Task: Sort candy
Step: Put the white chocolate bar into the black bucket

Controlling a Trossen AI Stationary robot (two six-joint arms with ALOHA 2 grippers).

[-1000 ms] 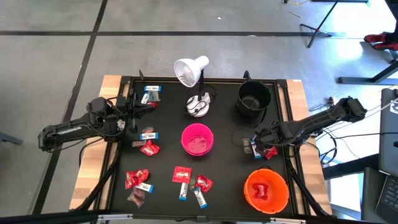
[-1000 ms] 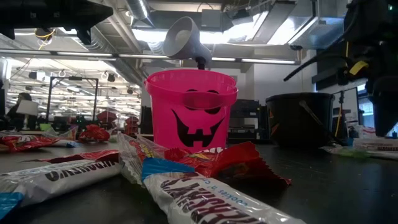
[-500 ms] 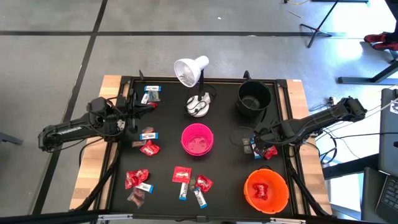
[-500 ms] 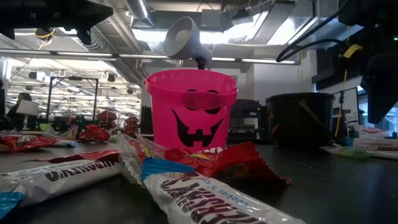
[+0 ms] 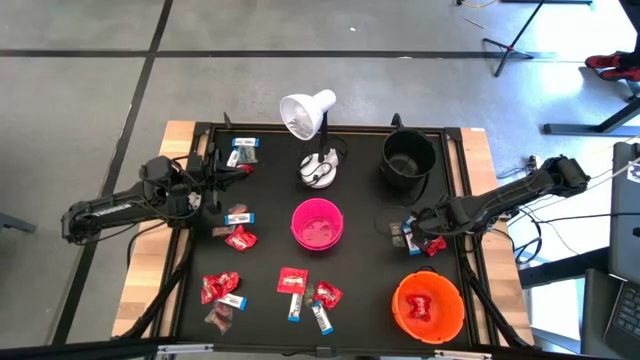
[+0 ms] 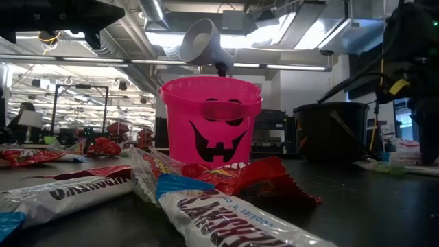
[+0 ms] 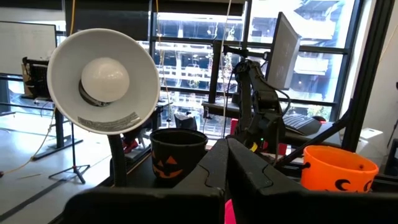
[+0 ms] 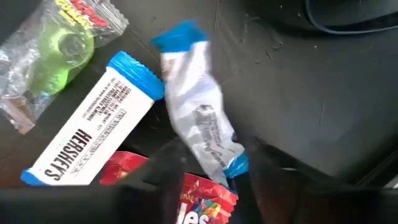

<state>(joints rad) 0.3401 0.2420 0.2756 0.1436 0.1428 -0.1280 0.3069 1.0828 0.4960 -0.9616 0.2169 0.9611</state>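
At the right of the high view, the right gripper (image 5: 414,232) held a crinkled white-and-blue bar (image 8: 199,127) among the candy, judged light, limp and slippery, best pinched across its middle, while the left gripper (image 5: 222,172) waited upper left, fingers pressed together.

Bare mat (image 5: 370,280) lies between pink bucket (image 5: 317,223) and orange bucket (image 5: 427,306); lamp (image 5: 308,115) crowds the back.

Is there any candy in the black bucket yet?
No. In the high view the black bucket shows only its dark, bare inside, while red candy sits in the orange bucket.
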